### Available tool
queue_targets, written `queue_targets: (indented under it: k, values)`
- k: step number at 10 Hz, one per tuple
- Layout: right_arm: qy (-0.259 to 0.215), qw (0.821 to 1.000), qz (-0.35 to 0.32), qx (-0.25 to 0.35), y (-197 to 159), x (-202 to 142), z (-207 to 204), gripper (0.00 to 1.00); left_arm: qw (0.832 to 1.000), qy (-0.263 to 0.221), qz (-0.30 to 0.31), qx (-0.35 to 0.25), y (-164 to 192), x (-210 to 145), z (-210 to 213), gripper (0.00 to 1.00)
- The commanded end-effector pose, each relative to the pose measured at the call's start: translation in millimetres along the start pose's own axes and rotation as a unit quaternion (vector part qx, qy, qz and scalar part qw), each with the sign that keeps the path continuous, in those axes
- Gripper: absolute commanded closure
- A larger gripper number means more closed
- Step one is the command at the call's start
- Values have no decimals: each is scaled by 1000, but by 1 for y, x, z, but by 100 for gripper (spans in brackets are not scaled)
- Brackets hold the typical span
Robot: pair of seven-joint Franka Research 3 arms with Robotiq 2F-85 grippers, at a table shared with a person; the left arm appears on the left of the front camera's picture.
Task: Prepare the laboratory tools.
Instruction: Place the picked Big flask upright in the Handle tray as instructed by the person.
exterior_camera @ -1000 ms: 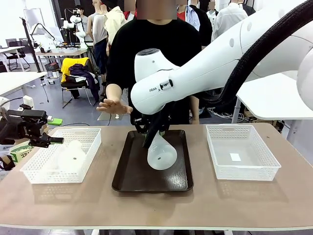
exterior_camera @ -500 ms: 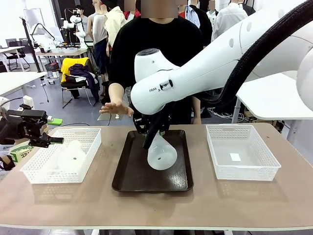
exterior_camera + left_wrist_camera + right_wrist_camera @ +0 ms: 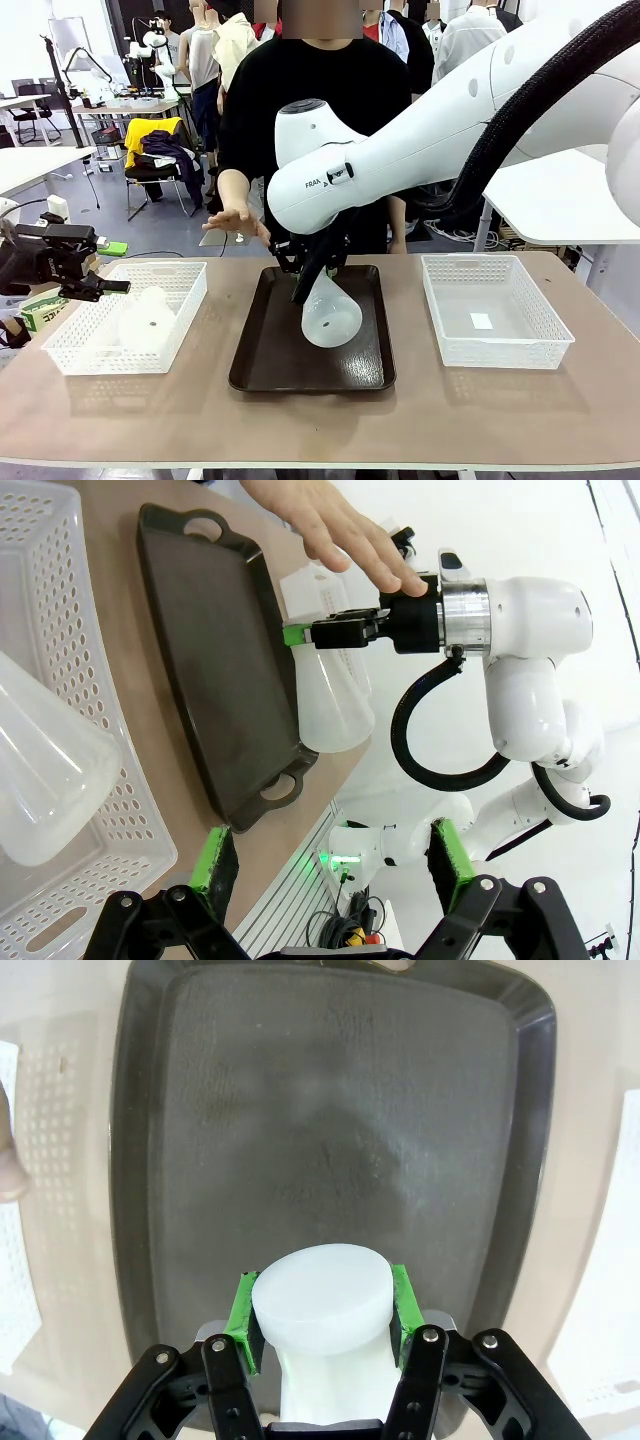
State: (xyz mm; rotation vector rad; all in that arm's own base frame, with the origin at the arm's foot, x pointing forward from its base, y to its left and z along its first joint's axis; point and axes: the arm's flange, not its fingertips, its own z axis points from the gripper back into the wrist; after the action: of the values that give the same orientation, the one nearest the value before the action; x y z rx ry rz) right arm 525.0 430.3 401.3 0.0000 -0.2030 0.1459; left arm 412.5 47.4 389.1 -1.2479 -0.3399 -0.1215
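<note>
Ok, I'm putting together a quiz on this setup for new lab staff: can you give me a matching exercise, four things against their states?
Things:
1. centre flask
2. left flask
3. left gripper
4. person's hand

States:
A. open, holding nothing
B. resting in a white mesh basket
C. stretched out flat, past the far end of the dark tray
D. clamped in the right gripper over the dark tray

Pairs: 1-D, 2-B, 3-A, 4-C.
</note>
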Motion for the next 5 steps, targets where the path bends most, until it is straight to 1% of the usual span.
queue_targets:
  k: [1, 5]
  values:
    - [2, 1000, 1, 2, -1, -1, 0, 100, 1000, -3, -2, -7, -1, 0, 1, 0]
    - [2, 1000, 1, 2, -1, -1, 0, 100, 1000, -3, -2, -7, -1, 0, 1, 0]
